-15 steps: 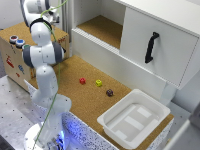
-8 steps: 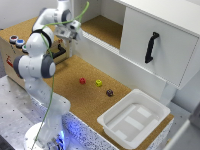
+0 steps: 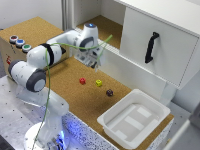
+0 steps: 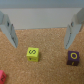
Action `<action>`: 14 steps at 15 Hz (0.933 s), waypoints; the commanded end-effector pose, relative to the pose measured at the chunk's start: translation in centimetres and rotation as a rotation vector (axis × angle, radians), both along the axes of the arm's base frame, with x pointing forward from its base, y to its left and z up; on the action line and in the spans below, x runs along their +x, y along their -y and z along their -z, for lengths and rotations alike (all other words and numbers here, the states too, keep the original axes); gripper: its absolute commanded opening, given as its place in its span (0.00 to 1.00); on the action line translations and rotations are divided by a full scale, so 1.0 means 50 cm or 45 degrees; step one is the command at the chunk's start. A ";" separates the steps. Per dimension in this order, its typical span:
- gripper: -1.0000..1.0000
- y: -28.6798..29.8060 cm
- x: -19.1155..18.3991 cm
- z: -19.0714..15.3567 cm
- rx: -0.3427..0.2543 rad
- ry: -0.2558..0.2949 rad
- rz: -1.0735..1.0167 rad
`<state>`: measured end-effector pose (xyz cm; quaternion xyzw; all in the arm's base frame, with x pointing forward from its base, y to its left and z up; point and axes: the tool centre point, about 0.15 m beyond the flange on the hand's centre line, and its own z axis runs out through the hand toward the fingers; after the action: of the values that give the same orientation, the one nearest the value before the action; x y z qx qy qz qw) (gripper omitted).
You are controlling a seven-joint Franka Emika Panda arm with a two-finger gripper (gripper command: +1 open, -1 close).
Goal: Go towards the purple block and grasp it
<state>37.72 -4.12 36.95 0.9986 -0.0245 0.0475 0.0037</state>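
The purple block (image 3: 109, 92) is a tiny dark cube on the cork surface, close to the white tray's far corner. In the wrist view the purple block (image 4: 73, 57) lies just beyond one of the fingertips (image 4: 68, 41), with a yellow mark on its top face. My gripper (image 3: 95, 62) hangs above the cork, short of the cubes and towards the exterior view's left of the block. The gripper (image 4: 41, 42) is open and holds nothing; its fingers stand wide apart.
A yellow-green cube (image 3: 99, 83) and a red cube (image 3: 82, 80) lie in a row with the purple one. A white tray (image 3: 150, 107) sits at the exterior view's right. Behind stands a white cabinet with a black handle (image 3: 151, 47). A button box (image 3: 19, 43) is at the left.
The arm has swung from the exterior view's left towards the middle and lowered. The gripper now hangs near the row of cubes. The cubes and tray have not moved.
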 end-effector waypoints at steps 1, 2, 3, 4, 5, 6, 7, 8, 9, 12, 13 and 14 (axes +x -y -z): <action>1.00 0.028 0.031 0.025 -0.040 -0.039 0.011; 1.00 0.028 0.031 0.025 -0.040 -0.039 0.011; 1.00 0.028 0.031 0.025 -0.040 -0.039 0.011; 1.00 0.010 0.010 0.014 -0.001 -0.007 0.015; 1.00 0.038 0.026 0.031 -0.018 -0.025 0.060; 1.00 0.058 0.036 0.037 -0.019 -0.027 0.082; 1.00 0.095 0.051 0.045 -0.052 -0.038 0.102; 1.00 0.125 0.061 0.057 -0.059 -0.053 0.099; 1.00 0.158 0.069 0.081 -0.059 -0.074 0.091; 1.00 0.233 0.083 0.173 -0.003 -0.122 0.090; 1.00 0.237 0.089 0.201 0.034 -0.133 0.071; 1.00 0.233 0.097 0.231 0.056 -0.137 0.021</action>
<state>39.17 -11.42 32.86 0.9968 -0.0684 0.0307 0.0278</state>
